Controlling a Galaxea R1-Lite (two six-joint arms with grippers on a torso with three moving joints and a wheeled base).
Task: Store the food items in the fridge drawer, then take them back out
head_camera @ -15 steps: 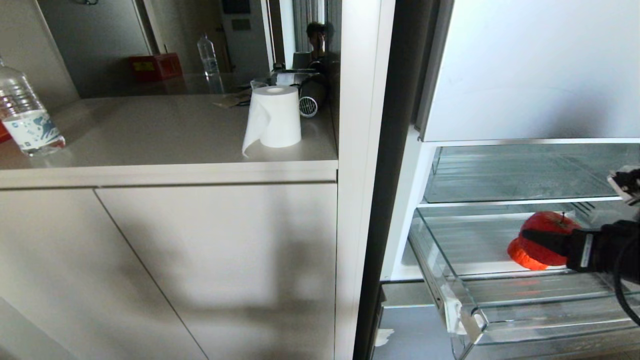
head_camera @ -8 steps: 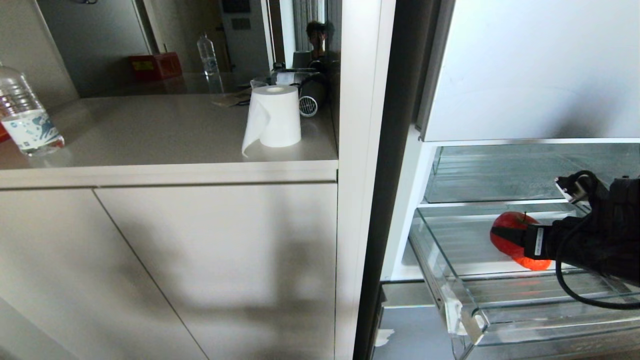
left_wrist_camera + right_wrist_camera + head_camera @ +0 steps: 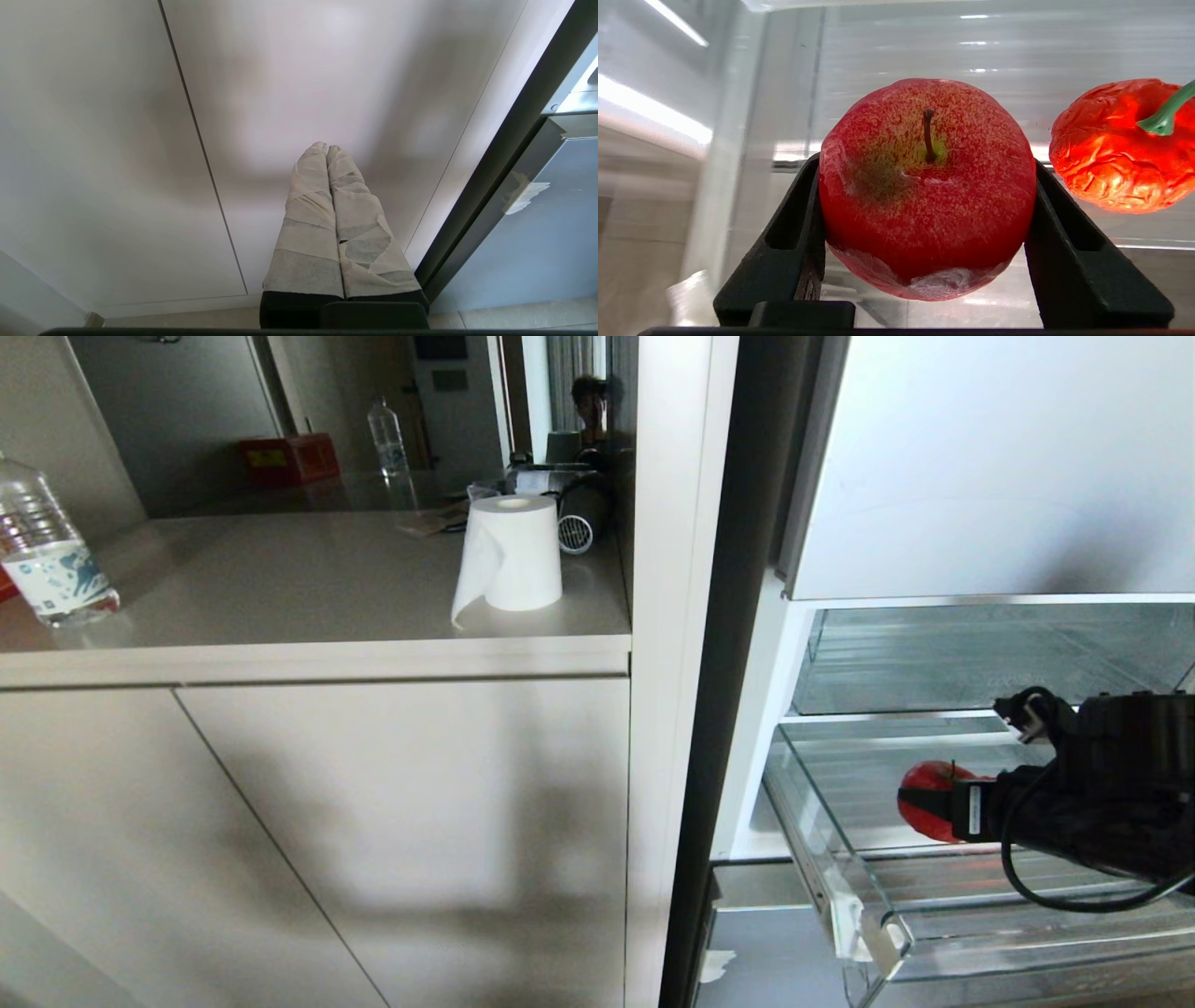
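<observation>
Right end effector (image 3: 927, 242) clamped on red apple (image 3: 927, 186) inside fridge drawer (image 3: 840, 859), beside crinkled orange-red fruit (image 3: 1120, 144); best lowered to ribbed floor before releasing. Left end effector (image 3: 327, 154) parked, closed.

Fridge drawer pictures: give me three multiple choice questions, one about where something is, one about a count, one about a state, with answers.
1. Where is the paper roll?
A. on the counter
B. in the drawer
C. on the floor

2. How many red foods show in the right wrist view?
A. one
B. two
C. four

3. What is the right gripper doing?
A. gaping with nothing in it
B. clamped on the apple
C. gripping a bottle

Answers:
1 A, it stands left of the fridge.
2 B, the apple and a wrinkled pepper.
3 B, both fingers press its sides.
</observation>
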